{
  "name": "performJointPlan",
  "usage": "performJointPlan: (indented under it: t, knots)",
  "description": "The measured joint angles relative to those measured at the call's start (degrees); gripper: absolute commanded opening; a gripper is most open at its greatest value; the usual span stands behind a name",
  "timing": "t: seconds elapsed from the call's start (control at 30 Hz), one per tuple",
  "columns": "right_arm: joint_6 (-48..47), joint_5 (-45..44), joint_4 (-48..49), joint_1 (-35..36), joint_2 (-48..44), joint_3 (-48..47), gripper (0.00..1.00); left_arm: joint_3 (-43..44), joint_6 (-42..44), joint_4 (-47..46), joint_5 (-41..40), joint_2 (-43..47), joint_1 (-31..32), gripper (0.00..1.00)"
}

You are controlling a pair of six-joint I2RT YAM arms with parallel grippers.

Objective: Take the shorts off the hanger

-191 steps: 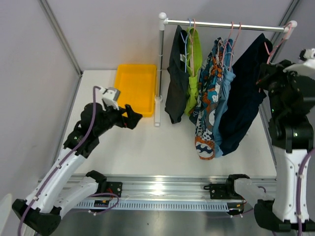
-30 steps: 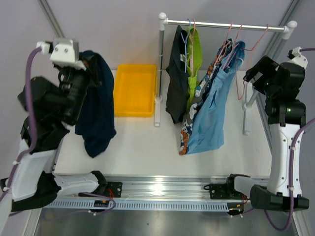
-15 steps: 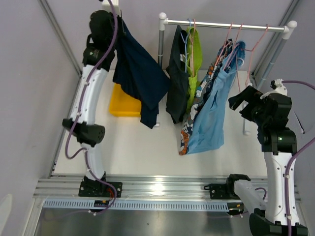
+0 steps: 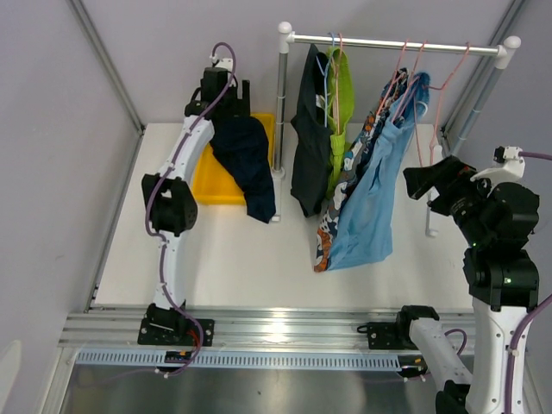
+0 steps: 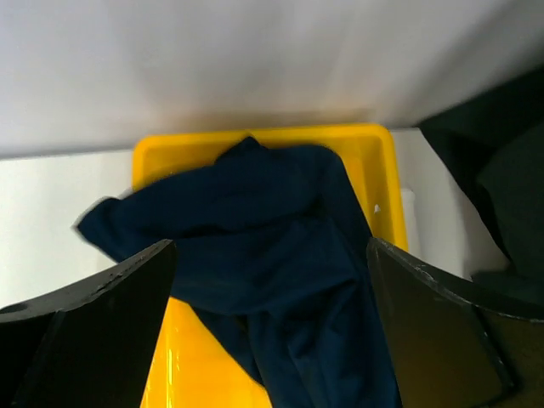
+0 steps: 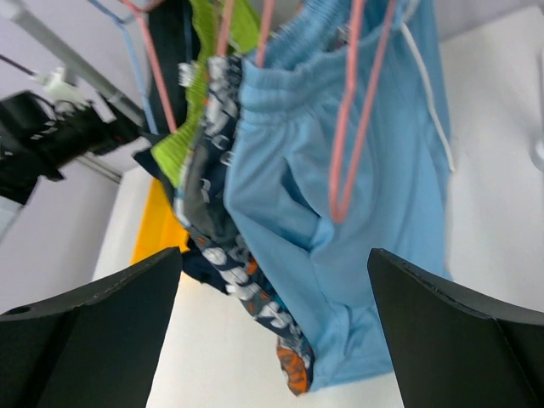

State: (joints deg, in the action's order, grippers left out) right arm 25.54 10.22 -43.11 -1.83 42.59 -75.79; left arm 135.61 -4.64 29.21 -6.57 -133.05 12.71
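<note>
Left end effector [image 5: 270, 246] wide to drop navy shorts [image 4: 246, 164] in yellow bin [image 5: 149, 157] below; right end effector [image 6: 276, 255] wide, facing light blue shorts [image 6: 391, 187] next.

Scanning every view for lettering: nothing legible anywhere, no label, brand or number to call out. The white marks on the patterned shorts [image 6: 212, 178] are just print, too blurred to read as letters

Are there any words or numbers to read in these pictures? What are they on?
None can be read.
The white loops on the patterned shorts are only a print, not letters.
</note>
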Motion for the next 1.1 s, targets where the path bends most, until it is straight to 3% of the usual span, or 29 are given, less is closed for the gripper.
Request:
performJointPlan:
  t: [0.07,0.27,0.33,0.37,0.57,0.73,1.1]
  knots:
    - [0.46,1.55,2.32,0.04,0.74,-0.87,0.99,-3.23,-0.52,0.48,0.11,2.69,0.9,0.99]
    - [1.57,1.77,9.9,2.05,9.99,-6.6,0.98,-33.31,-2.21,-1.75,0.48,29.51,7.48,0.99]
    - [1.27,0.35,12.02,3.82,14.73,-8.76,0.91,-41.55,-2.95,-3.32,1.46,41.51,10.78,0.99]
    - [0.94,-0.94,11.72,4.63,17.14,-10.21,0.82,-45.72,-3.3,-5.6,1.62,46.4,11.41,0.99]
    - [-1.84,-8.85,13.25,7.02,29.92,-17.79,0.67,-63.3,-4.92,-4.37,2.14,69.79,12.02,0.99]
    - [-4.02,-15.54,13.33,7.34,33.86,-19.98,0.56,-72.78,-4.11,-4.15,2.16,77.44,12.02,0.99]
    - [-6.27,-23.71,16.63,9.4,38.66,-21.64,0.54,-80.59,-4.39,-5.11,1.68,80.63,12.02,0.99]
